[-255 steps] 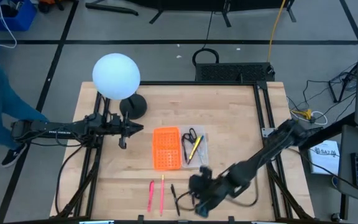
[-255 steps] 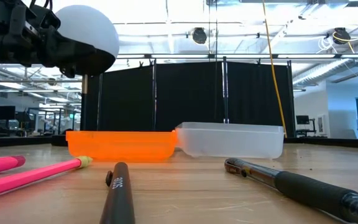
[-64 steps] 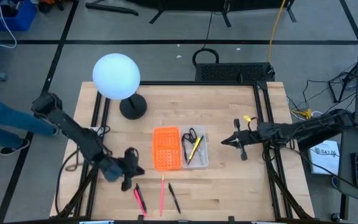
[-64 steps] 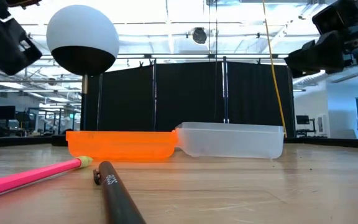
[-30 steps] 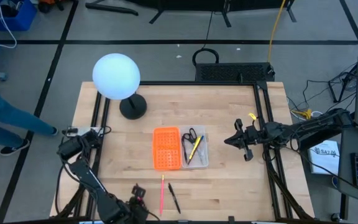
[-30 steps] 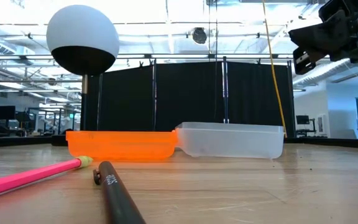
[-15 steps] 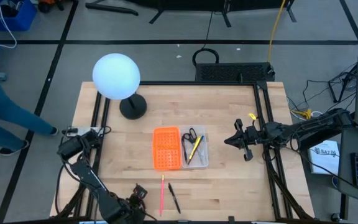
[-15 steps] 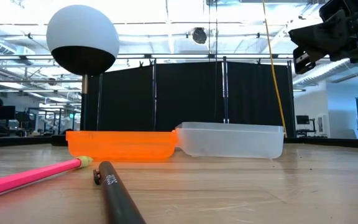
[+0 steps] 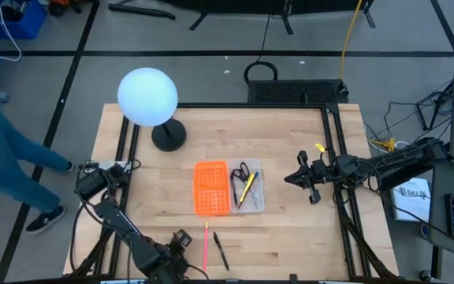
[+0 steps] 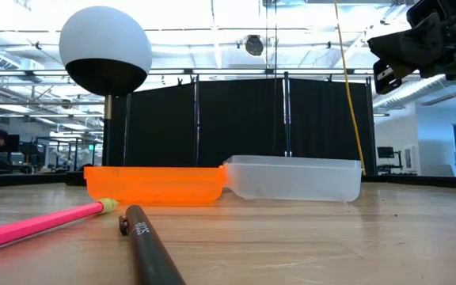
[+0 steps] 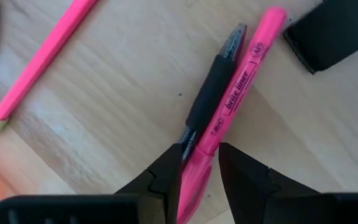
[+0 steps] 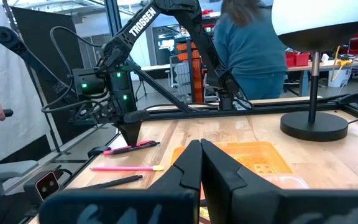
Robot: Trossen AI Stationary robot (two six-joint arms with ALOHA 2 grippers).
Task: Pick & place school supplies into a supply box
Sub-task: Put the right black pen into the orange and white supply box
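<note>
The supply box (image 9: pixel 228 188) lay near the middle of the table (image 9: pixel 290 150), its orange perforated half (image 9: pixel 211 188) toward my left and its clear half (image 9: pixel 247 188) toward my right, and the clear half held the black-handled scissors (image 9: pixel 240 173) with a yellow pen (image 9: pixel 247 187) beside them. Nearer the front edge a pink pencil (image 9: pixel 205 247) and a black pen (image 9: pixel 221 251) rested loose on the wood, close together but apart. Further to my left, at that same front edge, my left gripper (image 11: pixel 199 163) was down at the tabletop with its fingers (image 11: pixel 166 171) part open around the end of a pink highlighter (image 11: pixel 232 102), not yet closed on it, and a dark-gripped pen (image 11: pixel 211 93) lay pressed along the highlighter's side; whether that pen was also between the fingers I could not tell. My right gripper (image 9: pixel 300 179) hung above the table to the right of the box, well apart from it, its fingers (image 12: pixel 188 163) pressed together on nothing. A white globe lamp (image 9: pixel 147 96) stood at the far left of the table, and a person (image 9: pixel 2 154) stood beside the table on my left.
</note>
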